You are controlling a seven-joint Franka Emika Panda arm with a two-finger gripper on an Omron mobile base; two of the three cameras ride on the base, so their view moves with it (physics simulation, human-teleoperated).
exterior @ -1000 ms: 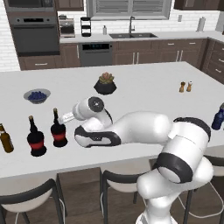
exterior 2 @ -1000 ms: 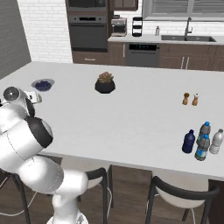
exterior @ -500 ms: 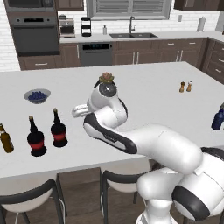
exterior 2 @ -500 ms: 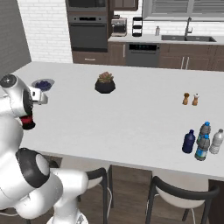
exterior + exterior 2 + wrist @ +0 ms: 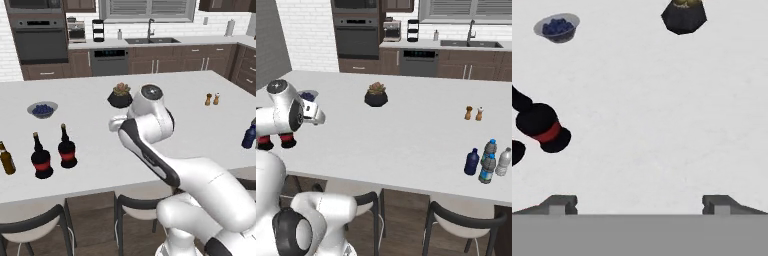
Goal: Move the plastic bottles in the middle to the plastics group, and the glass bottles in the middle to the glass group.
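- In the left base view the amber-brown bottle sat at the left border, its side partly cut off.
- The dark blue bottle stood at the right border there, cropped, with whatever stood beyond it out of frame.
- In the right base view the two black bottles were mostly hidden behind the arm; only their red-banded bases showed.
- In the hand view a second black bottle was cut by the left edge, and the plant pot by the top.
- The gripper showed just its fingertips, seemingly spread apart.
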